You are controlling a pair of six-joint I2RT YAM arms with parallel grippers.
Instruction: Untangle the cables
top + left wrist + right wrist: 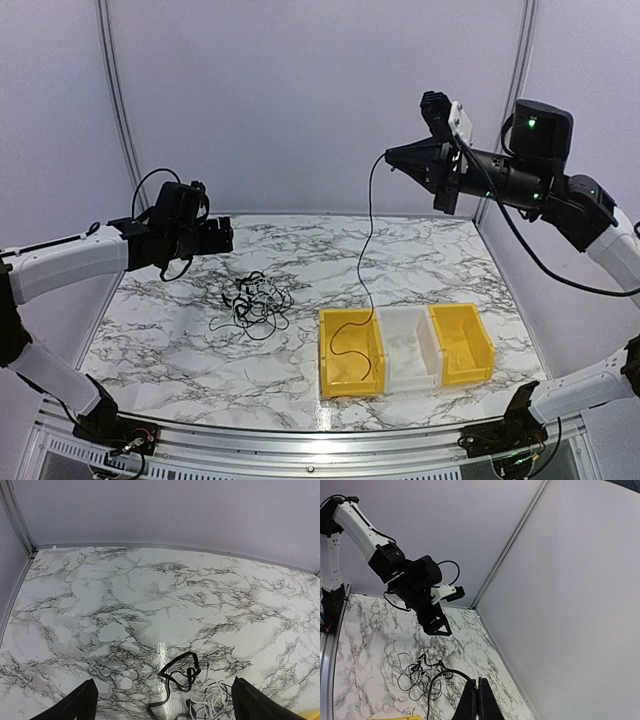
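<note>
A small tangle of thin black and white cables (255,300) lies on the marble table left of centre. It also shows in the left wrist view (200,700) and the right wrist view (417,677). My left gripper (225,237) hovers open and empty above and behind the tangle, its fingers wide apart (164,680). My right gripper (392,157) is raised high and shut on one black cable (362,250). That cable hangs down with its lower end coiled in the left yellow bin (327,352). In the right wrist view the cable (437,677) curves off the closed fingers (478,682).
Three bins stand in a row at the front right: the left yellow one, a clear white one (408,372) and another yellow one (482,345). Grey walls close the table at the back and sides. The left arm (415,582) shows in the right wrist view.
</note>
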